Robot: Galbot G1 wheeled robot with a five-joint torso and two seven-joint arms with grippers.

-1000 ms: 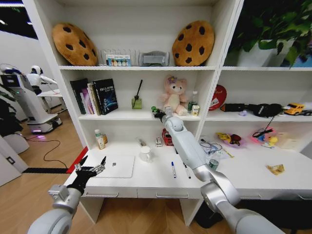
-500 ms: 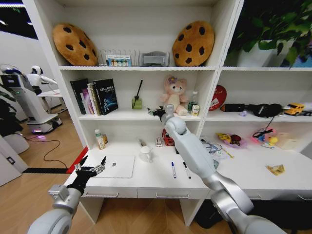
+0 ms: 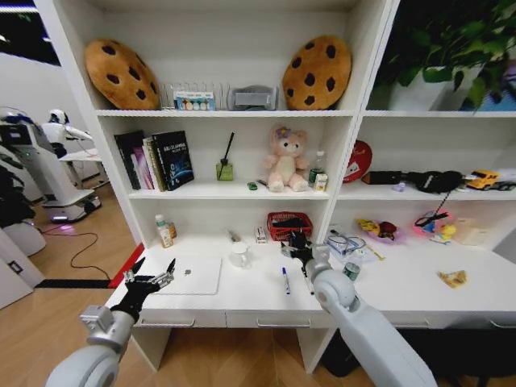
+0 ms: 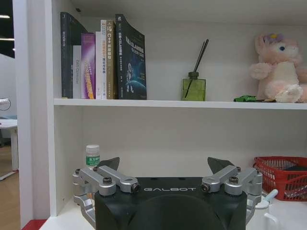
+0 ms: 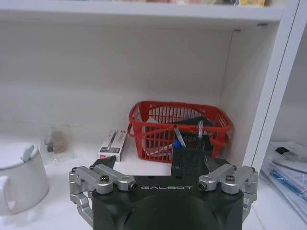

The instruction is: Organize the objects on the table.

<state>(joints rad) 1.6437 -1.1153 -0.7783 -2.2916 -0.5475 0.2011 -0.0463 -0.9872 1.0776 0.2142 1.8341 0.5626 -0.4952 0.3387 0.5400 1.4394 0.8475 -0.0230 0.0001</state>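
The tiny green toy car (image 3: 252,185) (image 4: 245,98) lies on the middle shelf beside a pink plush bear (image 3: 285,159). On the white table (image 3: 258,297) are a silver laptop (image 3: 193,275), a pen (image 3: 285,280), a small green-banded can (image 3: 351,271) and a yellow scrap (image 3: 454,279). My right gripper (image 3: 300,248) (image 5: 159,163) hangs open and empty just above the desk, between the pen and a red basket (image 3: 289,225) (image 5: 180,127). My left gripper (image 3: 150,282) (image 4: 165,165) is open and empty at the desk's front left corner, beside the laptop.
A white mug (image 3: 239,255) (image 5: 19,179) stands left of the right gripper. A small bottle (image 3: 164,232) sits at the back left. Books (image 3: 157,160) and a reed diffuser (image 3: 225,168) fill the shelf above. Toys and cables clutter the right part of the desk.
My right arm came down from the shelf by the plush bear to just above the desk. The green toy car it held now lies on the shelf. The left arm stayed put.
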